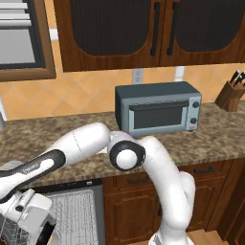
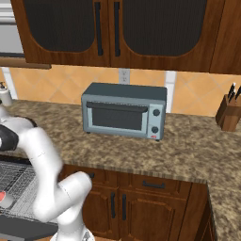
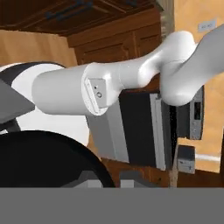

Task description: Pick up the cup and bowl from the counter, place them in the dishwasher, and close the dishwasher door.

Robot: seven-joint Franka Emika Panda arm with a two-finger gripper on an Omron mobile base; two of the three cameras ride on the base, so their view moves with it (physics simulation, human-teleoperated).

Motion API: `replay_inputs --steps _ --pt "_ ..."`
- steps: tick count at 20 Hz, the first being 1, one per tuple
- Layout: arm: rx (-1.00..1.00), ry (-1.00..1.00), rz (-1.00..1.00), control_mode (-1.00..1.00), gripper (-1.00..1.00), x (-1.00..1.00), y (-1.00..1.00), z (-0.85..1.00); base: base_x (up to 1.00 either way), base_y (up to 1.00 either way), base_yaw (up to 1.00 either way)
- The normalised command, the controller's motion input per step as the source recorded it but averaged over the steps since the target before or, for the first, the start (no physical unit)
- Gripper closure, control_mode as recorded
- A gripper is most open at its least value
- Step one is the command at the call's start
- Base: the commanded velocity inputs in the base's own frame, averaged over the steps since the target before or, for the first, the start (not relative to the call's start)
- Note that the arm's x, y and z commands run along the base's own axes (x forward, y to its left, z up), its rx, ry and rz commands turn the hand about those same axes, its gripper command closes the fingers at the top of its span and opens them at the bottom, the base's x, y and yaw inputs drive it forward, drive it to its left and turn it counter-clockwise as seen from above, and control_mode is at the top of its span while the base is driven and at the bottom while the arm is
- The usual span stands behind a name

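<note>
Nearest the hand camera, gripper [image 3: 107, 179] with tips drawn almost together, apparently pinching the thin rim of the bowl [image 3: 43, 162]: black, round and smooth, bulging across the lower left of that view, probably gripped at the edge because no other part is slim enough for so narrow a bite. Hand lowered over the open dishwasher [image 1: 76, 215], presumably to bring the bowl down to the grey wire rack [image 2: 14, 179], a fine open mesh suited to cradling small dishes. At the rack's left edge in the right base view, a small pale thing with a red patch, likely the cup [image 2: 4, 198] already set down, though too cropped to be sure. Below it, dishwasher door [image 2: 23, 230] folded down flat, dark grey and matte, not yet closed. Further back, speckled brown-and-tan granite counter [image 1: 215, 139], carrying a boxy grey-blue toaster oven [image 1: 158, 110] and a slanted wooden knife block [image 1: 232, 95] near the tiled wall.
</note>
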Motion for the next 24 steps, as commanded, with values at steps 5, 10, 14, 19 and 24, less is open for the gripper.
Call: replay_inputs --steps 5,10,14,19,24 --pt "0.21 -0.87 0.11 -1.0 1.0 -0.11 -0.71 -0.07 0.0 0.0 0.0" --pt "0.21 -0.2 0.01 -1.0 1.0 0.29 -0.01 -0.02 0.0 0.0 0.0" --pt "0.2 -0.05 0.0 -1.0 1.0 0.0 -0.14 -0.56 0.0 0.0 0.0" --pt "0.06 -0.06 0.07 -1.0 1.0 0.14 -0.01 -0.95 0.0 0.0 0.0" --pt "0.01 -0.02 0.13 -1.0 1.0 0.4 0.0 -0.32 0.0 0.0 0.0"
